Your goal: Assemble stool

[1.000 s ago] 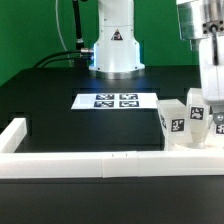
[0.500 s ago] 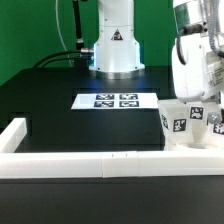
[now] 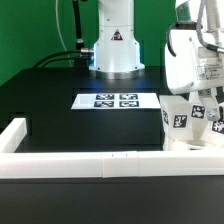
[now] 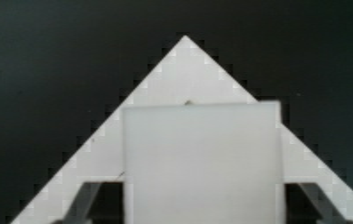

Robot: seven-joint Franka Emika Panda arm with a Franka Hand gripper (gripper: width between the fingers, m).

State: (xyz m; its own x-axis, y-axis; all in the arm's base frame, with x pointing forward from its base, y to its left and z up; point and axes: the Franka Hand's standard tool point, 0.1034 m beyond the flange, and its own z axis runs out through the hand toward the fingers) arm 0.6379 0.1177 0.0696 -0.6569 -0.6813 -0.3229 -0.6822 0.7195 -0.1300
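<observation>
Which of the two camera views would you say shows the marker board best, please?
The exterior view shows the marker board best: it lies flat on the black table in front of the arm's base, its four tags all visible. The wrist view shows none of it, only a white part held close to the lens and a large white triangular piece behind it, against a dark background.

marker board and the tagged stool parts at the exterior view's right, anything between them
Nothing: in the exterior view only bare black table separates the marker board from the stool parts.
</observation>
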